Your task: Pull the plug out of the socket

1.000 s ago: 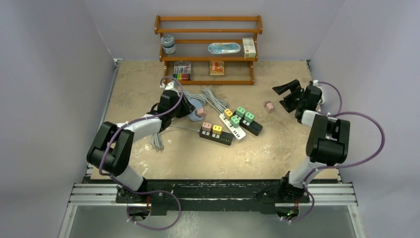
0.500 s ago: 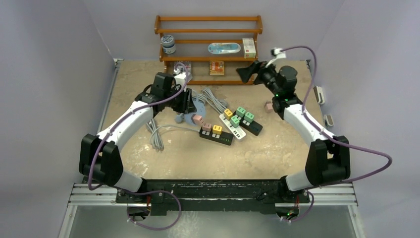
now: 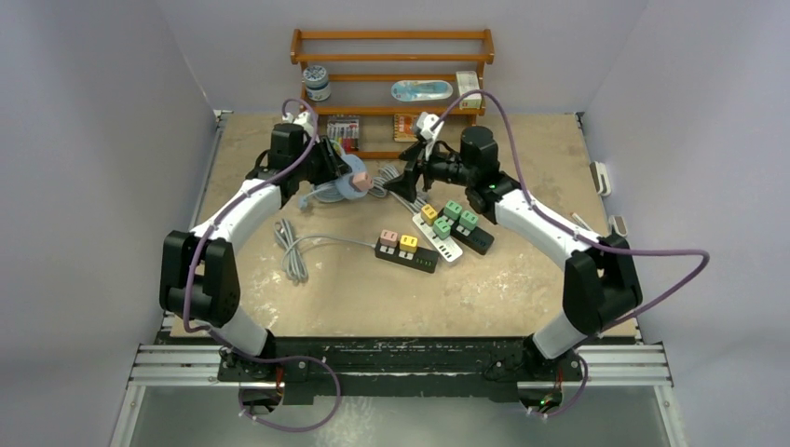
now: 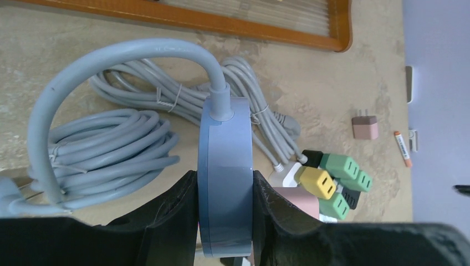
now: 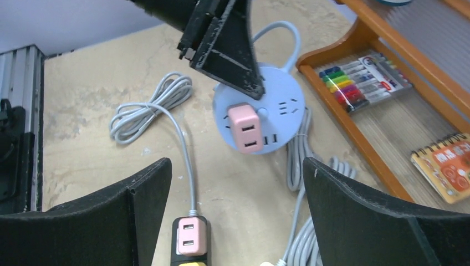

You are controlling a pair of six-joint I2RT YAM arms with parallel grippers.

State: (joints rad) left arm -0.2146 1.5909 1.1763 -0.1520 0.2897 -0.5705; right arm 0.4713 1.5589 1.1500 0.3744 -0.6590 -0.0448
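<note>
A round blue socket point(image 4: 224, 166) stands on edge, off the table, with my left gripper point(image 4: 224, 177) shut on its two flat faces. Its grey cord point(image 4: 111, 61) loops up and back to a coil. A pink plug point(image 5: 245, 127) sits in the socket's face point(image 5: 280, 102), which is turned toward my right gripper point(image 5: 235, 163). That gripper is open and empty, a short way from the plug. From above, the socket point(image 3: 354, 183) and plug point(image 3: 365, 176) hang between the left gripper point(image 3: 337, 172) and the right gripper point(image 3: 408, 177).
A black power strip point(image 3: 419, 260) with pink and yellow plugs lies mid-table beside a white strip point(image 3: 449, 251) and green plugs point(image 3: 454, 209). Grey cable coils point(image 3: 293, 256) lie left. A wooden shelf point(image 3: 391, 58) stands behind. A loose pink plug point(image 4: 365, 126) lies right.
My left arm has lifted the socket and carried it back toward the shelf. My right arm has swung from the table's right side to the middle, its open jaws now facing the plug.
</note>
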